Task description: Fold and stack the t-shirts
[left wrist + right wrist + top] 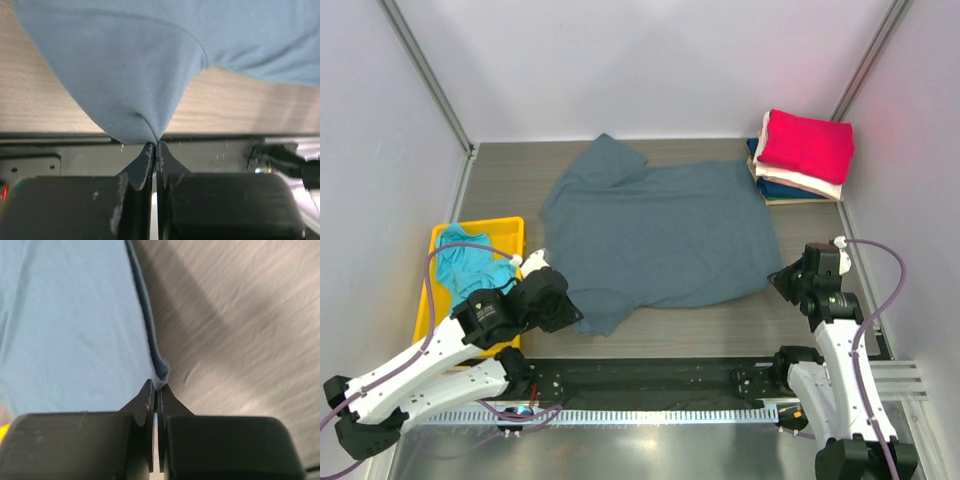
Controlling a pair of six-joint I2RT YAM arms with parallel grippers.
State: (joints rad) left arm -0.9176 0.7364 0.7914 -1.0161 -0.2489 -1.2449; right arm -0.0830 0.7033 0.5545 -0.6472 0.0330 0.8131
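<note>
A large slate grey-blue t-shirt (660, 235) lies spread over the middle of the table. My left gripper (575, 318) is shut on its near left corner, and the cloth (125, 75) rises in a peak from the pinched tips (156, 144). My right gripper (777, 280) is shut on the shirt's near right corner; a small fold of hem (161, 375) sits between the closed tips (157, 389). A bright teal t-shirt (470, 262) lies crumpled in the yellow bin. At the far right corner, folded crimson (807, 143), cream (800, 181) and navy (785, 190) t-shirts form a stack.
The yellow plastic bin (515, 232) stands at the left, just beyond my left arm. Grey walls close in the table on the left, back and right. A black rail (650, 375) with the arm bases runs along the near edge.
</note>
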